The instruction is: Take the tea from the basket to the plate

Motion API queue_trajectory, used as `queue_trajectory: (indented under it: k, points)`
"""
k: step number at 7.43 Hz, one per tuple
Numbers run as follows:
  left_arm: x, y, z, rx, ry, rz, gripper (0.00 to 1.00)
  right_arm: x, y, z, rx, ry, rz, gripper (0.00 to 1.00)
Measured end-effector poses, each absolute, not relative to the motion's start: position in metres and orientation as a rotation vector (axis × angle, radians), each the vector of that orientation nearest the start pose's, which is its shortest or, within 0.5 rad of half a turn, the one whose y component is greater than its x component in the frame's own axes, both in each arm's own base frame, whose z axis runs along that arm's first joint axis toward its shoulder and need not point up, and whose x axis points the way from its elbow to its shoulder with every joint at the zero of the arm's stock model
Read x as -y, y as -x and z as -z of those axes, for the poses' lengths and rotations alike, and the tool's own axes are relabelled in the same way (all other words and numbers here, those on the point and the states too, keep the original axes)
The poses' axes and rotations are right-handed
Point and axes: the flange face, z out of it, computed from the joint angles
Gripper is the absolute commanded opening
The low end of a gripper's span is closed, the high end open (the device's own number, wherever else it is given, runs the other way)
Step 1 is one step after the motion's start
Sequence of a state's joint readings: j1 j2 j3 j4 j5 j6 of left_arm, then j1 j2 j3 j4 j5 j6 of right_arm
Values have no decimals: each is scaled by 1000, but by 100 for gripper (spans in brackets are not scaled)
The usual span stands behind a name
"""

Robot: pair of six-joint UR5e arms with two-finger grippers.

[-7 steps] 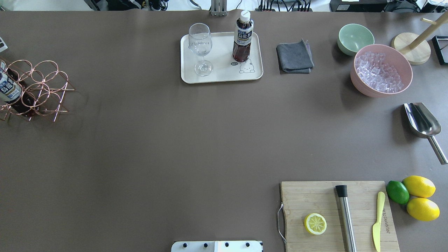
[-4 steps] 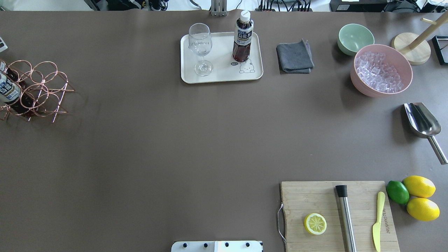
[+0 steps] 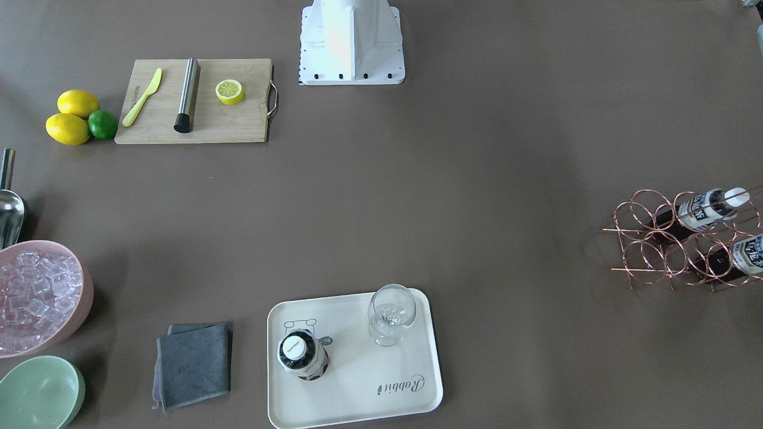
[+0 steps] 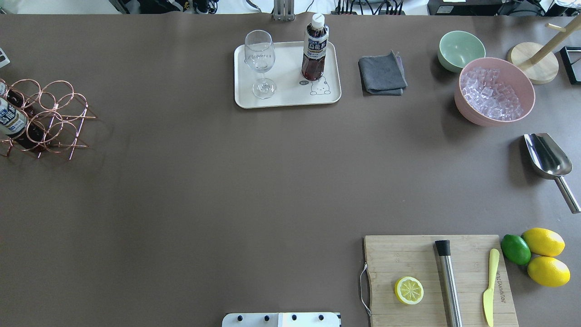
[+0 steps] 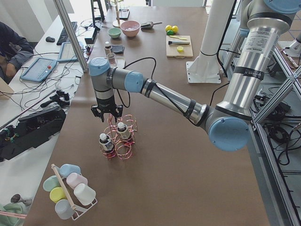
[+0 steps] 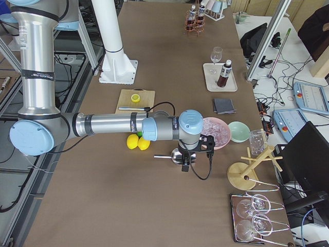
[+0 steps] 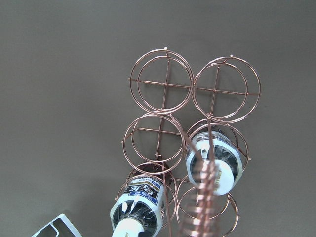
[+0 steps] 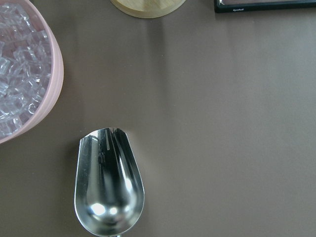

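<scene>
At the near edge, toward the right corner, a cutting board (image 4: 390,254) carries a half lemon (image 4: 409,290), a metal rod (image 4: 448,281) and a yellow knife (image 4: 489,286). A lime (image 4: 515,249) and two lemons (image 4: 543,241) lie just beside it at the right edge.

Farther along the right edge lies a metal scoop (image 4: 547,156). The right gripper (image 6: 185,163) hangs above it. Its fingers are spread wide and hold nothing.

By the left edge stands the basket (image 7: 166,84). Two more tea bottles (image 3: 703,210) stand upright in its rings. The left gripper (image 5: 107,113) hangs just above the basket. Its fingers are about half open, with no bottle between them.

At the middle of the far edge sits the plate (image 4: 290,97). The tea bottle (image 4: 314,50) stands upright on it beside the bear drawing. A wine glass (image 4: 260,61) stands on the plate's other half.

Rightward along the far edge lie a folded grey cloth (image 4: 382,73), a green bowl (image 4: 460,49), a pink bowl (image 4: 467,113) of ice just beside it, and a wooden stand (image 4: 533,61) near the far right corner.
</scene>
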State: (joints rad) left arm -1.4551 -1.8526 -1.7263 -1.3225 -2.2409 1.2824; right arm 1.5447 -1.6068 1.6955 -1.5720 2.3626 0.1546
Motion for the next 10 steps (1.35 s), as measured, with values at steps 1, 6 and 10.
queue_trajectory:
  k: [1,6,10]
  points:
    - [589,5,-465,-501,-564,-1397,98,482,-50,-614,795,-10,-88,100]
    - [565,52,-503,-542,-487,-1286,98,482,-52,-603,796,-32,-86,100]
    - [542,66,-544,-641,-413,-1118,98,478,-53,-609,793,-21,-92,100]
